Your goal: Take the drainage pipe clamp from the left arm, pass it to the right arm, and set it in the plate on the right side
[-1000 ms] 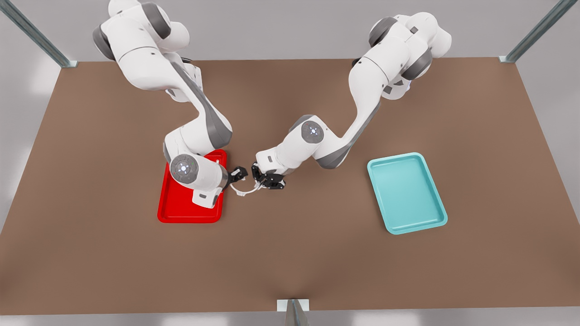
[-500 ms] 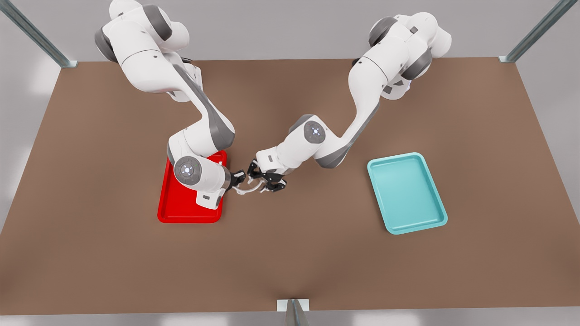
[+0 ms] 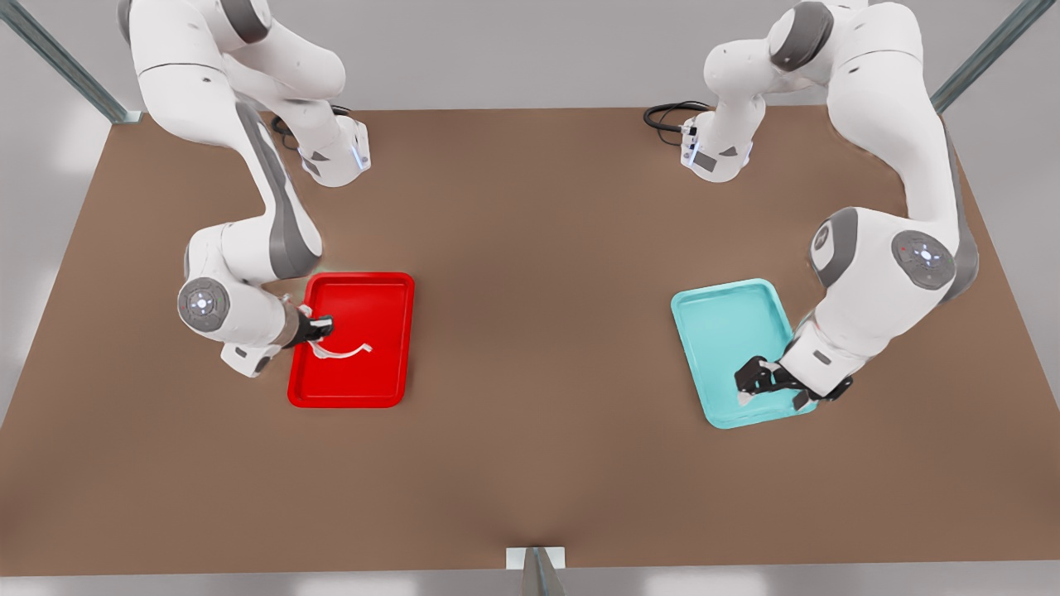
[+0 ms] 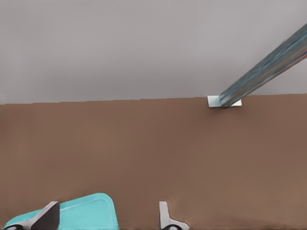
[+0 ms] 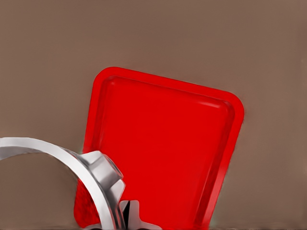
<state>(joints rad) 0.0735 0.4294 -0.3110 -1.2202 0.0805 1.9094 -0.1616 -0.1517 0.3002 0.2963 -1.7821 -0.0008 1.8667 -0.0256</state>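
Over the red plate: right claw (image 3: 319, 329), gripping one end of the drainage pipe clamp (image 3: 344, 351)
Right arm: comes in from the front view's left, wrist low beside the plate's left rim
Drainage pipe clamp: thin white half-ring, held by the right claw, curving out over the plate (image 3: 389, 364) interior; cannot tell if it touches the plate floor
Clamp in right wrist view: white arc (image 5: 72, 160) close to the camera, pinched between the fingertips (image 5: 129, 215), red plate (image 5: 168, 143) behind it
Plate: bright red, rectangular, rounded corners, raised rim, on the counter (image 3: 530, 463) at the front view's left of centre
Left claw (image 3: 766, 382): over the near end of the teal tray (image 3: 720, 323), at the front view's right
Left claw state: spread wide, nothing between the fingers; in the left wrist view the two fingertips (image 4: 48, 216) stand well apart with part of the teal tray and bare counter (image 4: 192, 153) between
Left arm: waits over the teal tray, well apart from the clamp
Teal tray: same shape as the plate, one corner seen in the left wrist view (image 4: 91, 211)
Counter: brown, flat, metal frame post (image 4: 264, 72) at a far corner
Arms apart: claws on opposite sides of the counter
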